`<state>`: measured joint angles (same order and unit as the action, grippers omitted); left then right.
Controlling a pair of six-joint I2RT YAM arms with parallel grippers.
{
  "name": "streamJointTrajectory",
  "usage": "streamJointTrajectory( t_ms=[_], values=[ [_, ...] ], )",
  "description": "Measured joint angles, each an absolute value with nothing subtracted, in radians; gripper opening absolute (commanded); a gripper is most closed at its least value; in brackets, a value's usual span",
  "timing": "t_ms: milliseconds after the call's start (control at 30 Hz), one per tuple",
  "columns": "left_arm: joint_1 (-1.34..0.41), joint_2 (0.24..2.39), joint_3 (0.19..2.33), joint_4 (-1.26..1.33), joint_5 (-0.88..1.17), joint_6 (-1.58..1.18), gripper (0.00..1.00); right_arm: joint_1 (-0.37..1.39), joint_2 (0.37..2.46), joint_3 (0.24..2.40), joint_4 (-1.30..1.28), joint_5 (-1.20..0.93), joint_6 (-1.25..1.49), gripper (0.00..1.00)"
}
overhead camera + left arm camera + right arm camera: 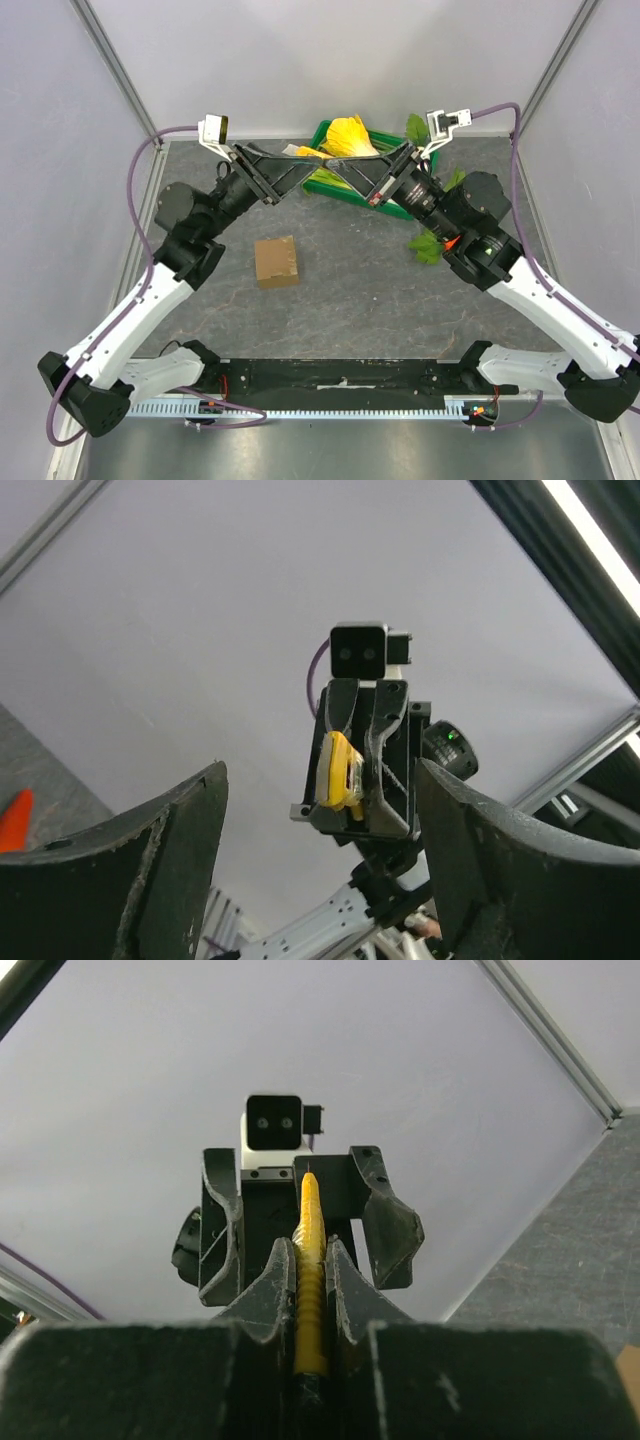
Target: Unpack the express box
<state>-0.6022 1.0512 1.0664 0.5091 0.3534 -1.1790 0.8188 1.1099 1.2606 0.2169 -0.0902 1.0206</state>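
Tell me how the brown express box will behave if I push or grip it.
The express box lies flat and low on the table, so it should slide rather than tip. It is small cardboard, so probably light, and its walls may give under a hard squeeze.

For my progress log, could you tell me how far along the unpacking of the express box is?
Done: nothing clearly; the small brown cardboard box sits on the table, apparently closed, apart from both hands. In hand: the right hand is shut on a thin yellow ridged item above the green plastic crate; the left hand faces it, open. Left: opening and emptying the box.
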Motion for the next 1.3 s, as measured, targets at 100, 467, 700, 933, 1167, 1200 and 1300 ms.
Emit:
streamJointTrajectory(
  t_ms=[100, 467, 700, 933, 1167, 1200, 1300],
  values=[
    [-0.601, 1.039, 1.157, 0.336, 0.395, -1.059, 0.83, 0.818, 1.122, 1.319, 0.144, -0.116, 1.017, 0.00],
    [-0.543, 1.011, 1.361, 0.007, 0.558, -0.830, 0.59, 0.818, 1.135, 1.383, 0.003, -0.223, 1.014, 0.00],
    [-0.512, 1.067, 1.357, -0.015, 0.706, -0.850, 0.15, 0.810, 1.131, 1.401, -0.061, -0.263, 1.001, 0.00],
    [-0.492, 1.050, 1.352, 0.051, 0.799, -0.912, 0.02, 0.812, 1.128, 1.431, -0.069, -0.328, 0.997, 0.01],
    [-0.485, 1.044, 1.315, 0.088, 0.818, -0.922, 0.02, 0.812, 1.124, 1.431, -0.075, -0.309, 0.987, 0.77],
    [-0.485, 1.043, 1.300, 0.100, 0.817, -0.924, 0.02, 0.809, 1.120, 1.428, -0.067, -0.300, 0.984, 0.76],
    [-0.481, 1.043, 1.238, 0.179, 0.811, -0.975, 0.02, 0.805, 1.102, 1.415, -0.038, -0.289, 0.984, 0.68]
  ],
)
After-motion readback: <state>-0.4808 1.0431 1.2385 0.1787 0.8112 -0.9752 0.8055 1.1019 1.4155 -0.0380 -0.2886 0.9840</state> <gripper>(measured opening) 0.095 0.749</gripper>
